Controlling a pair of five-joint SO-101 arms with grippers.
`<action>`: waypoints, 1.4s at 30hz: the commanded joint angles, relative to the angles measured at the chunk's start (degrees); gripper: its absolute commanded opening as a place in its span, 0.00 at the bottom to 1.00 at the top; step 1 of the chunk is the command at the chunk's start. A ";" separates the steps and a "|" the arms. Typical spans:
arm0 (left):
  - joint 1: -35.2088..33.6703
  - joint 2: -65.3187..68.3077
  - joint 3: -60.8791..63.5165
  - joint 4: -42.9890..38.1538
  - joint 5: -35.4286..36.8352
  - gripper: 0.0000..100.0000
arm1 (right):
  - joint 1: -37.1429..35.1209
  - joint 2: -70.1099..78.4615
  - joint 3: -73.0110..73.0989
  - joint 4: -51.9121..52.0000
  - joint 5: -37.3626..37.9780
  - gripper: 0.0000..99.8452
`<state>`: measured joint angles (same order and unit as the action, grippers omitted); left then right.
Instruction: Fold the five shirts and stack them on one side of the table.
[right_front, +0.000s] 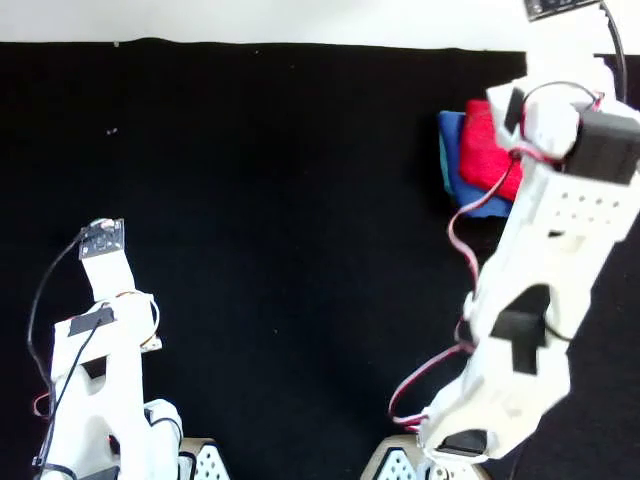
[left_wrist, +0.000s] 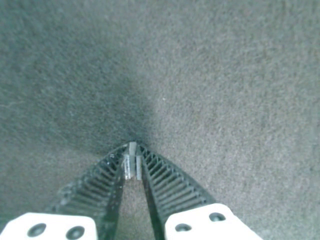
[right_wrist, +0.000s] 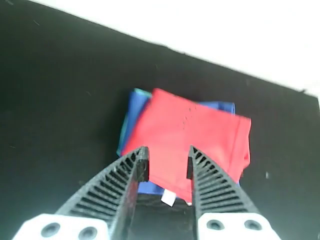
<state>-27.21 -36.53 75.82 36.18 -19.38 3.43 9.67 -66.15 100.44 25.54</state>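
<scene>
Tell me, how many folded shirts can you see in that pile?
3: a red shirt on top, a blue shirt under it, and a teal shirt showing just an edge below that. Others may be hidden underneath.

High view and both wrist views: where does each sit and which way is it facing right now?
High view: fixed above the table, looking down; shows the left arm folded back and the right arm stretched toward the shirt stack.
Left wrist view: on the left arm's wrist, facing down at bare black cloth; its own jaws show, shut.
Right wrist view: on the right arm's wrist, facing the stack, red shirt on top; its own jaws show, open.
Shared: high and right wrist views both show the stack.
</scene>
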 joint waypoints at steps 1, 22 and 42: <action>0.75 -0.04 0.04 -1.85 0.62 0.01 | -4.26 -9.71 7.34 0.75 -3.34 0.13; 0.84 -0.04 0.04 -1.76 0.62 0.01 | -14.55 -45.14 114.42 -33.80 -11.60 0.13; 0.84 -0.04 0.04 -1.76 0.62 0.01 | -9.71 -45.49 142.37 -63.87 -14.95 0.01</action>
<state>-27.21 -36.53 75.82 36.18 -19.38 -7.65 -35.52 75.91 38.81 11.65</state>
